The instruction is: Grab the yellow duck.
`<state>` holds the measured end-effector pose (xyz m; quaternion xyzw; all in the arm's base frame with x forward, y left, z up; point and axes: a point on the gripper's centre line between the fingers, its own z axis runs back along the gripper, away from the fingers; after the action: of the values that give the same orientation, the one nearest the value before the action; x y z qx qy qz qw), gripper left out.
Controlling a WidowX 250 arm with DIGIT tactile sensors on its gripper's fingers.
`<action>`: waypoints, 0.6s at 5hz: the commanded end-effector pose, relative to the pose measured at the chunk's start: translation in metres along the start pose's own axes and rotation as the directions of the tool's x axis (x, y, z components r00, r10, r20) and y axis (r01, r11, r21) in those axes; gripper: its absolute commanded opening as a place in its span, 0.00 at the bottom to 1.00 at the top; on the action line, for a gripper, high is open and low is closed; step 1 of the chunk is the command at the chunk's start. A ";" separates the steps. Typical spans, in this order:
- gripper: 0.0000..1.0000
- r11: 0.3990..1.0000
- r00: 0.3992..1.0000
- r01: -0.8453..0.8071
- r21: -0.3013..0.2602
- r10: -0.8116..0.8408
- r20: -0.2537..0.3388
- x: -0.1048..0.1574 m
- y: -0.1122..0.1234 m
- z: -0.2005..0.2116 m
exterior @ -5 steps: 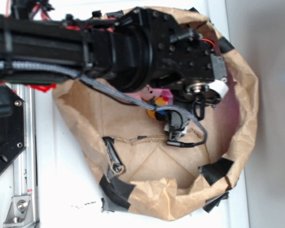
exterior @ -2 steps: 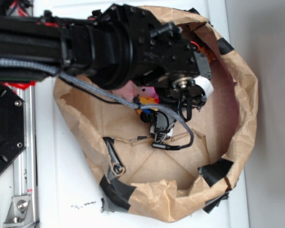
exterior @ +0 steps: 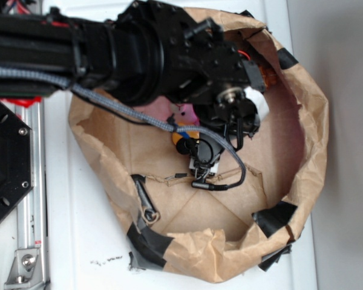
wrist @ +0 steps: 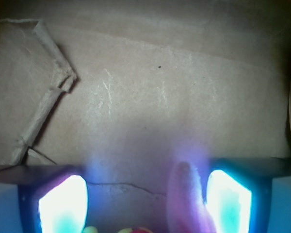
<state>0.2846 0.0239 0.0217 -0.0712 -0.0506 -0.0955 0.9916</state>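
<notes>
Reaching down into the paper bag (exterior: pixel 302 121), the gripper (wrist: pixel 145 201) is held with jaws spread wide; the yellow duck (wrist: pixel 131 229) is only glimpsed between them, beside a pink plush ear (wrist: pixel 186 199), ready for enclosure.

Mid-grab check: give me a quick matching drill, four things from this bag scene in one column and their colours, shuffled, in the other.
Things:
1. paper bag
2. tape patch
3. plush bunny
4. duck

Colours:
A. pink
B. yellow
C. black
D. brown

Pairs: 1-D, 2-C, 3-A, 4-B
</notes>
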 end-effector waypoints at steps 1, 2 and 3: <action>1.00 0.998 0.997 0.069 -0.009 -0.068 0.034 0.006 -0.029 0.013; 1.00 0.997 0.996 0.079 0.002 -0.079 0.034 0.006 -0.034 0.016; 1.00 0.998 0.998 0.055 0.036 -0.055 0.023 0.002 -0.033 0.031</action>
<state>0.2747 0.0002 0.0413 -0.0583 -0.0386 -0.1182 0.9905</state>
